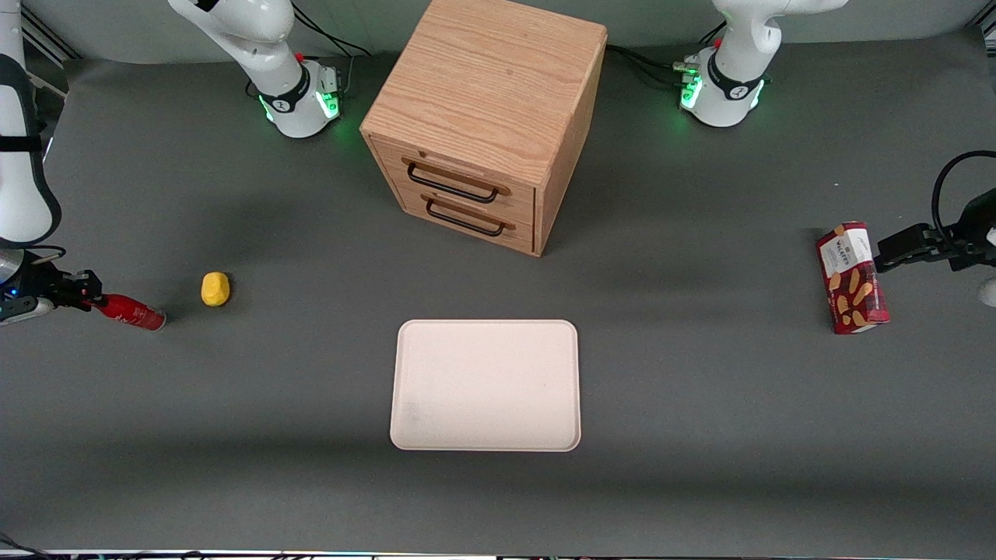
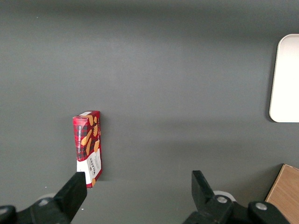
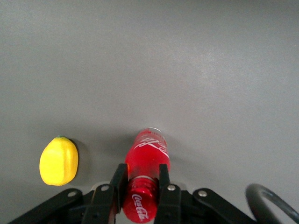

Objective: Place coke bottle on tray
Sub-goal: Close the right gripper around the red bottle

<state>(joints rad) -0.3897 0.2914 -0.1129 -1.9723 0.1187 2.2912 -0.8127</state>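
Gripping at the neck end, the claw (image 3: 140, 186) has both fingers (image 3: 117, 179) pressed against the coke bottle (image 3: 145, 168), one on each side just below the cap, as the right wrist view shows. From the front view I find the bottle (image 1: 131, 312) at the working arm's end of the table, upright, its silvery base low against the grey mat and its cap end up at the claw (image 1: 87, 296). I cannot tell whether the base touches the mat or hangs just clear of it.

Risks noted:

1. The hold is on the narrow, rounded neck, far from the base. I judge that the long body could swing or pivot between the fingers on a quick lift, and the bottle could slip out.

2. A lemon (image 1: 215, 288) lies near the bottle, farther from the front camera. A low sideways sweep toward the tray (image 1: 486, 385) could knock it and send it rolling.

3. The tray lies well apart, nearer the table's middle, in front of the wooden drawer cabinet (image 1: 486, 117). It has a low rim; if the base is carried too low it may catch that rim and shove the tray.

4. If released tilted, the slim bottle would likely topple and might roll off the tray.
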